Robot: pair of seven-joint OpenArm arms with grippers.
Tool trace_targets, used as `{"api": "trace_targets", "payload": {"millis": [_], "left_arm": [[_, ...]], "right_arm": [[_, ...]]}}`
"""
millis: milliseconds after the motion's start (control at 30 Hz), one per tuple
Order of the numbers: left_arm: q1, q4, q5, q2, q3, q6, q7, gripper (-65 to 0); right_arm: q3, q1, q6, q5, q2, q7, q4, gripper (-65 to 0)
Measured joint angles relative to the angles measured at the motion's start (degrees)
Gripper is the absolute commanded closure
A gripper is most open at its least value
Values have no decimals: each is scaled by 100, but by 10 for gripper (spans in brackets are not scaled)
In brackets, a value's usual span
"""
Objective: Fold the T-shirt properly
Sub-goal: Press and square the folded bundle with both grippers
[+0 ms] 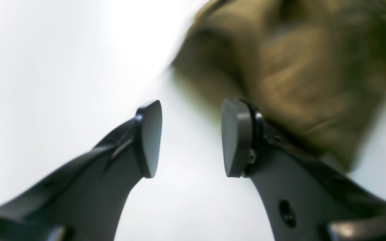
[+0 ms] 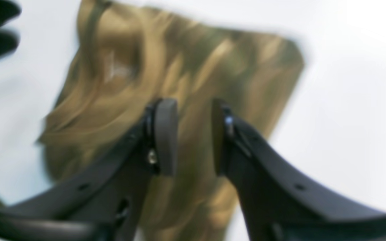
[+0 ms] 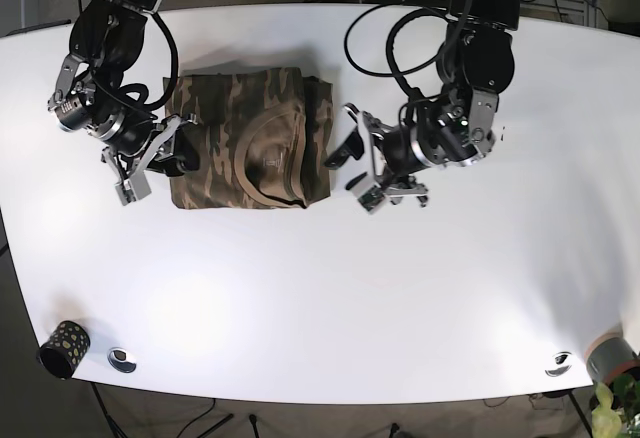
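The camouflage-patterned olive T-shirt (image 3: 250, 138) lies folded on the white tabletop (image 3: 400, 288). Both the left gripper (image 1: 191, 139) and the right gripper (image 2: 188, 137) have partly closed, empty fingers; I would smooth the edges gently.

The T-shirt (image 3: 250, 138) is camouflage, olive green mottled with tan and darker brown patches, and it lies on a plain white table (image 3: 330, 298). Beside the T-shirt, both the left gripper (image 1: 191, 139) and the right gripper (image 2: 192, 137) are matte black with dark grey pads (image 1: 236, 137), and black cables (image 3: 400, 48) loop over the arm on the far side of the T-shirt. Well away from the T-shirt, at the table's near corner, stands a black cup (image 3: 62, 348) speckled with pale dots.
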State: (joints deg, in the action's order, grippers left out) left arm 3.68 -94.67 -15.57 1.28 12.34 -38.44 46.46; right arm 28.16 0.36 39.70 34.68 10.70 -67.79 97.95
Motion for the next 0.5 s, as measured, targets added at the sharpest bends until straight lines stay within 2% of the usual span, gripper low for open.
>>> {"api": "trace_targets", "payload": {"millis": [167, 267, 500], "left_arm": [[44, 37, -7, -46, 763, -20, 20, -260], [61, 72, 46, -28, 1102, -17, 31, -260], [-79, 87, 81, -348, 1322, -20, -4, -258]], "right_arm": [[-9, 590, -2, -898, 57, -33, -525, -130], [-42, 949, -2, -1058, 20, 4, -896, -130], [-26, 1290, -4, -1141, -26, 2, -1491, -130]]}}
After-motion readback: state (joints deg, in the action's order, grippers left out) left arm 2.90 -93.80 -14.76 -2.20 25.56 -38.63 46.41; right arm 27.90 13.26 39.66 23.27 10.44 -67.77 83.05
